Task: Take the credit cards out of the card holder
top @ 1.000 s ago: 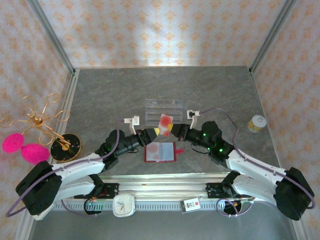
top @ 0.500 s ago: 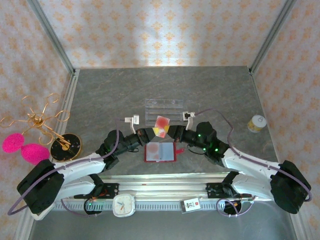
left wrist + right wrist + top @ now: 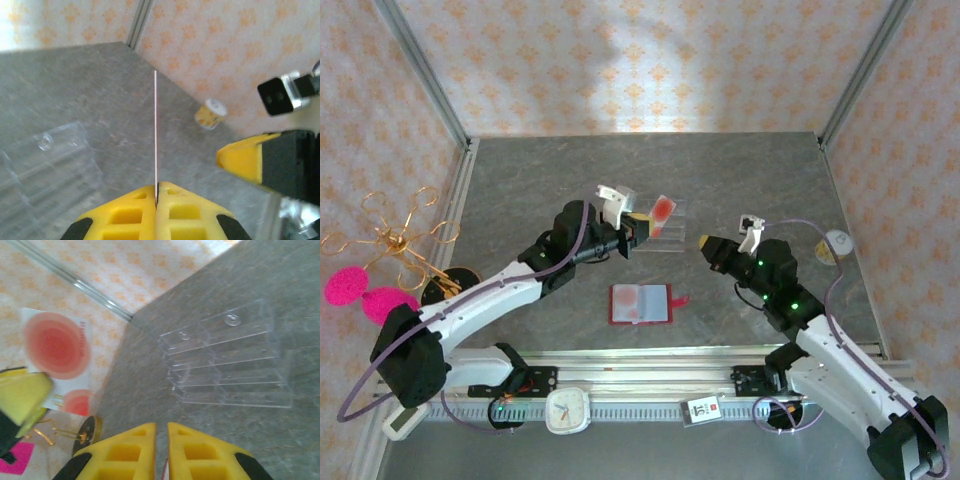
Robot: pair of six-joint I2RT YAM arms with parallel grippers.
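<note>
The red card holder [image 3: 640, 303] lies open and flat on the table, one pale card still under its clear sleeve. My left gripper [image 3: 642, 226] is shut on a pale credit card with a red round mark [image 3: 662, 210], held above the clear acrylic rack [image 3: 672, 232]. In the left wrist view that credit card [image 3: 155, 130] stands edge-on as a thin line rising from the left gripper [image 3: 157, 189]. My right gripper [image 3: 705, 242] hangs right of the rack, its fingers a narrow gap apart with nothing between them. The right wrist view shows the card's face [image 3: 57, 357] at the left.
A gold wire stand with pink pompoms [image 3: 390, 255] is at the far left. A small yellow-labelled jar [image 3: 835, 245] sits near the right wall. A white clock [image 3: 568, 410] and a small tag [image 3: 701, 410] rest on the front rail.
The left gripper has carried the red-marked card up and back from above the card holder to over the rack. The right gripper let go of it and drew away to the right.
</note>
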